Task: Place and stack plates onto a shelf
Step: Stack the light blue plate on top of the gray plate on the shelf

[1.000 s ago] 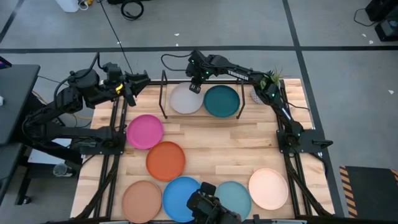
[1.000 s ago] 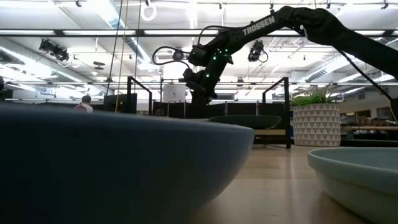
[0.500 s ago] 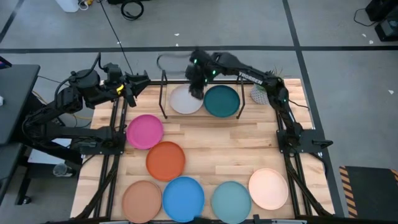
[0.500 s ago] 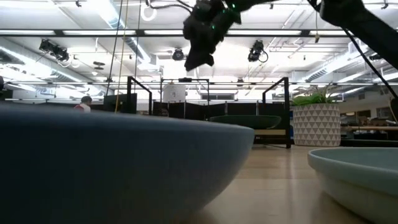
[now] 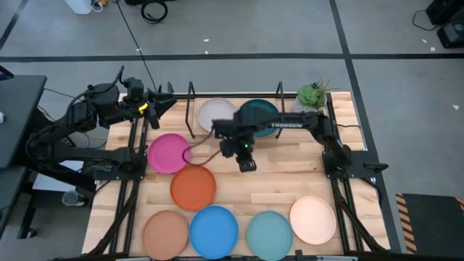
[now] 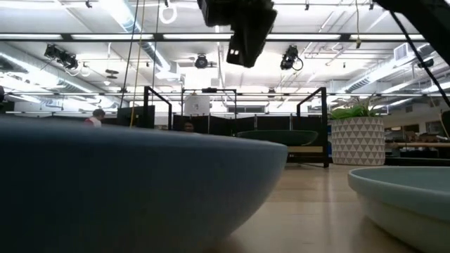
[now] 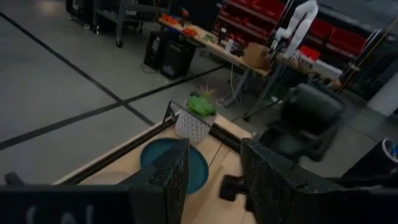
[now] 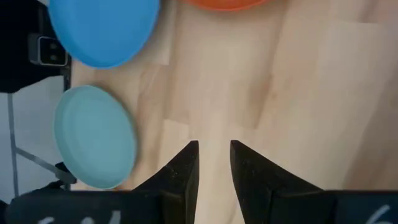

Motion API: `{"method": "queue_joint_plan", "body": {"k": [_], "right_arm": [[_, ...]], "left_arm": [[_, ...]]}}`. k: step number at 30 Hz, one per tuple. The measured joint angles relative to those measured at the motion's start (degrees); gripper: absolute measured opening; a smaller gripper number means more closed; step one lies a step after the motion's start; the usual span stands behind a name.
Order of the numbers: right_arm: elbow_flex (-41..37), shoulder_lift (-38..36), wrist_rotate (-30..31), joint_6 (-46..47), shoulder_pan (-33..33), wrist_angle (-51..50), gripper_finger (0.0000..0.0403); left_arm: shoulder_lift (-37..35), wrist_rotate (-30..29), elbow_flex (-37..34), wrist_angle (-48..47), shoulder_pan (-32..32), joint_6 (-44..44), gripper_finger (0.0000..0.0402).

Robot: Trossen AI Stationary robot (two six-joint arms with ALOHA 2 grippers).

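From above, your right gripper (image 5: 246, 164) hung over bare table just in front of the shelf (image 5: 191, 109), which held the grey plate (image 5: 214, 114) and dark teal plate (image 5: 255, 112). Its wrist view showed fingers (image 8: 184, 167) parted, empty.

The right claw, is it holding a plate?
No. The right claw is empty; bare wooden table shows between its fingers.
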Motion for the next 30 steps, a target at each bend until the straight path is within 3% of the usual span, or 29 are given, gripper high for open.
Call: {"method": "queue_joint_plan", "body": {"k": [7, 14, 20, 26, 30], "right_arm": [[-11.38, -7.59, 4.53, 5.73, 5.75, 6.12, 0.0092], [-33.98, -19.73, 6.53, 15.30, 11.90, 21.53, 0.0092], [-50.85, -24.58, 5.19, 24.75, 18.25, 31.88, 0.0097], [-58.17, -24.74, 2.91, 33.46, 24.81, 41.33, 0.0148], [-59.81, -24.67, 8.17, 39.72, 28.14, 44.23, 0.0196]], "left_arm": [[0.00, 0.03, 0.00, -0.57, 0.00, 0.18, 0.0153], [0.02, -0.33, 0.00, -0.40, 0.02, 0.50, 0.0153], [0.02, -0.69, 0.00, -0.32, 0.02, 0.42, 0.0153], [0.02, -0.69, 0.00, -0.29, 0.02, 0.39, 0.0153], [0.02, -0.69, 0.00, -0.24, 0.02, 0.37, 0.0153]]}}
